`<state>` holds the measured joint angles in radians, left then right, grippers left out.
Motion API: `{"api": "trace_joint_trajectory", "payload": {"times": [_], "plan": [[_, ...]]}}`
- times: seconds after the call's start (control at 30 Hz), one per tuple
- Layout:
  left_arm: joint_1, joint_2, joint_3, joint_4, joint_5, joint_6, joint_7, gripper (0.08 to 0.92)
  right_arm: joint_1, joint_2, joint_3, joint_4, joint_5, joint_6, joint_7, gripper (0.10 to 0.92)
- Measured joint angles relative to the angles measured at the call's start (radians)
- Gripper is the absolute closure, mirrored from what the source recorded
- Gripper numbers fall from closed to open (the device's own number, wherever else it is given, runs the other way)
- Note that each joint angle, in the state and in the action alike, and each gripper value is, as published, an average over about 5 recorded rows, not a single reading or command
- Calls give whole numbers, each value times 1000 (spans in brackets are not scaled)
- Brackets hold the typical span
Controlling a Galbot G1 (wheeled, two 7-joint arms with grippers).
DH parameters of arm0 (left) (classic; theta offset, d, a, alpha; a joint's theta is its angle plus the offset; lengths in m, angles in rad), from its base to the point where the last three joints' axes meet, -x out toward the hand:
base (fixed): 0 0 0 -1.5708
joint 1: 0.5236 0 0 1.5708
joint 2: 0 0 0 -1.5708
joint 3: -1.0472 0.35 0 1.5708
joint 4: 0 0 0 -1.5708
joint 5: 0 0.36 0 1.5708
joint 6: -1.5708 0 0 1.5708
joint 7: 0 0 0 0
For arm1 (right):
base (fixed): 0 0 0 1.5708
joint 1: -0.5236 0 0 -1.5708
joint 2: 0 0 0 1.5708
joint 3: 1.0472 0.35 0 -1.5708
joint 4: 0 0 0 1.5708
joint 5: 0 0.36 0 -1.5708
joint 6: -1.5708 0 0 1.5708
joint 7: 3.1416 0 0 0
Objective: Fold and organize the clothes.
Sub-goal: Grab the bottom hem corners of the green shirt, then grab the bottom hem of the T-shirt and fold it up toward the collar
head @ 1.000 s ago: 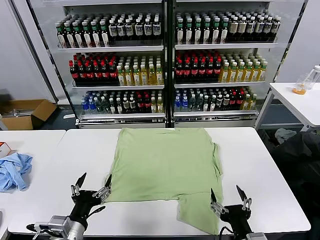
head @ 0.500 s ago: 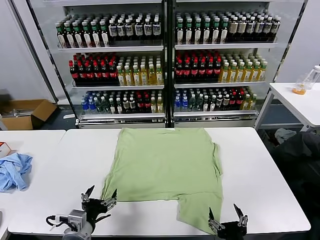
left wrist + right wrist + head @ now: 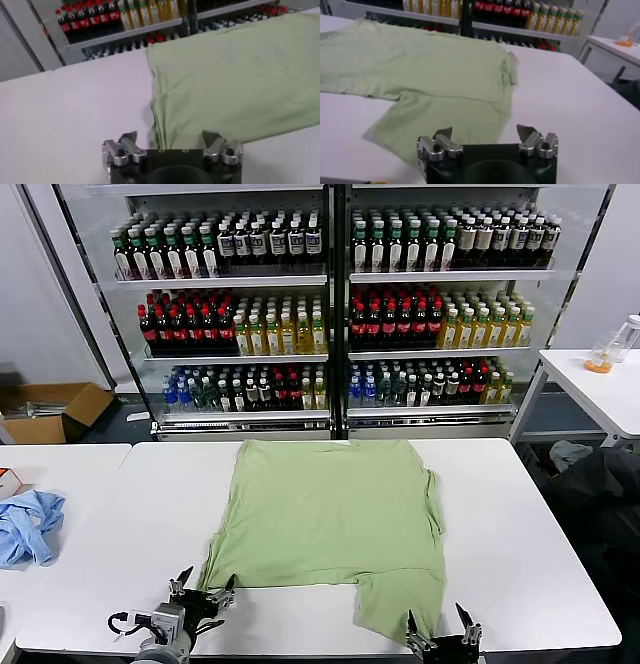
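Green T-shirt [image 3: 335, 524] lay flat mid-frame on the white table [image 3: 520, 544]. Left gripper [image 3: 203, 593] at its lower-left corner, right gripper [image 3: 438, 636] at the lower-right sleeve, fingers apart on both. Looked like pre-grasp; next: pinch both edges, fold upward.

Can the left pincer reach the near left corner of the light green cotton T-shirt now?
Probably yes: the left pincer is open just before the light green cotton T-shirt corner, and nothing lies between them on the white table.
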<state>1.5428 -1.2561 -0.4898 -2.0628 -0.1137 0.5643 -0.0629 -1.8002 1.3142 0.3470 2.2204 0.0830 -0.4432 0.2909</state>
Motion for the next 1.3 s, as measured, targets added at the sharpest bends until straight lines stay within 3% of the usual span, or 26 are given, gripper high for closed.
{"api": "trace_joint_trajectory", "payload": {"times": [0.57, 0.8, 1.3], "plan": [[25, -3, 4, -8, -33, 8, 29, 841, -12, -16, -7, 3, 83, -24, -36, 709], [46, -8, -3, -38, -71, 7, 41, 898, -25, -35, 14, 24, 99, 21, -62, 895], [100, 25, -71, -193, -161, -24, 44, 906, -22, -100, 138, 148, 170, 133, -73, 920]]}}
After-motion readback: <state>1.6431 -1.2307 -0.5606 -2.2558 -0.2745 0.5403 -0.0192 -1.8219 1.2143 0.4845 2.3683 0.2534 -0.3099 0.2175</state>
